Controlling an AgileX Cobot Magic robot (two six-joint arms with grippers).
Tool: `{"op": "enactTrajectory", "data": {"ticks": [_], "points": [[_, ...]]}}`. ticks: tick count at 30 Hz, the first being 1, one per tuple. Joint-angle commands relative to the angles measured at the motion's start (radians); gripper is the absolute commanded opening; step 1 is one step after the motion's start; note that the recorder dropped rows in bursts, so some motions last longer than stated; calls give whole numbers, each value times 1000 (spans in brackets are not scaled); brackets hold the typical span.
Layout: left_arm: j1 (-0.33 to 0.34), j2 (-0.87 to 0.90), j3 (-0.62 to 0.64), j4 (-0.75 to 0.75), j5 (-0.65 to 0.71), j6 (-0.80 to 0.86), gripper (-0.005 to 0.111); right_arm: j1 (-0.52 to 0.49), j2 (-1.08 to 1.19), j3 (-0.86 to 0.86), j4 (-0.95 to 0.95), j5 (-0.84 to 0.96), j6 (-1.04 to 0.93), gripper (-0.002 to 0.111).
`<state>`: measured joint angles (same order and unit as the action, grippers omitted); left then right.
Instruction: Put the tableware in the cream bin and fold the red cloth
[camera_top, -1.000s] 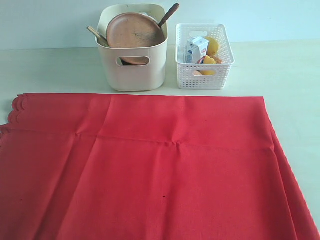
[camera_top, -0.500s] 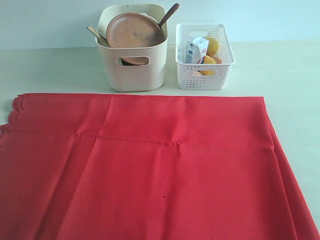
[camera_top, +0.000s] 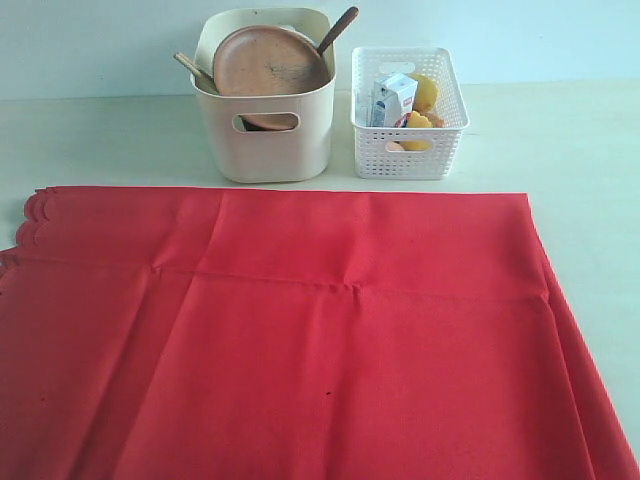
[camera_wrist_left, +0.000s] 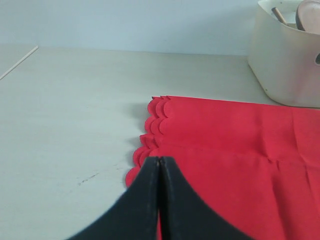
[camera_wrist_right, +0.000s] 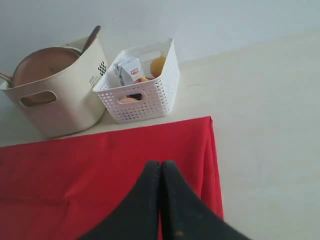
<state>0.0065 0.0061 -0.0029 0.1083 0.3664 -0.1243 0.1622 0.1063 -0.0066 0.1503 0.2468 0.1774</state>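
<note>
The red cloth (camera_top: 300, 330) lies spread flat over the near part of the table, its scalloped edge at the left. Behind it stands the cream bin (camera_top: 265, 125), holding a round brown plate (camera_top: 268, 65) on edge and a dark wooden spoon (camera_top: 338, 28); another wooden handle (camera_top: 192, 68) pokes out at its left. Neither arm shows in the exterior view. My left gripper (camera_wrist_left: 159, 161) is shut with nothing in it, above the red cloth (camera_wrist_left: 225, 150) near its scalloped edge. My right gripper (camera_wrist_right: 160, 165) is shut and empty above the red cloth (camera_wrist_right: 90, 160) near its far right corner.
A white lattice basket (camera_top: 410, 150) with a milk carton (camera_top: 392, 100) and yellow food stands right of the bin. Bare pale table surface (camera_top: 580, 150) lies to the right of the cloth and behind it, up to a light wall.
</note>
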Motion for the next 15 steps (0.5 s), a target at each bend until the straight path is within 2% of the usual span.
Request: {"op": "enactTrajectory", "data": {"ticks": [1, 15], "points": [[-7, -6, 3, -1, -7, 0, 0, 0, -2, 7, 2, 31, 24, 0], [-7, -6, 3, -1, -7, 0, 0, 0, -2, 7, 5, 24, 75, 0]]}}
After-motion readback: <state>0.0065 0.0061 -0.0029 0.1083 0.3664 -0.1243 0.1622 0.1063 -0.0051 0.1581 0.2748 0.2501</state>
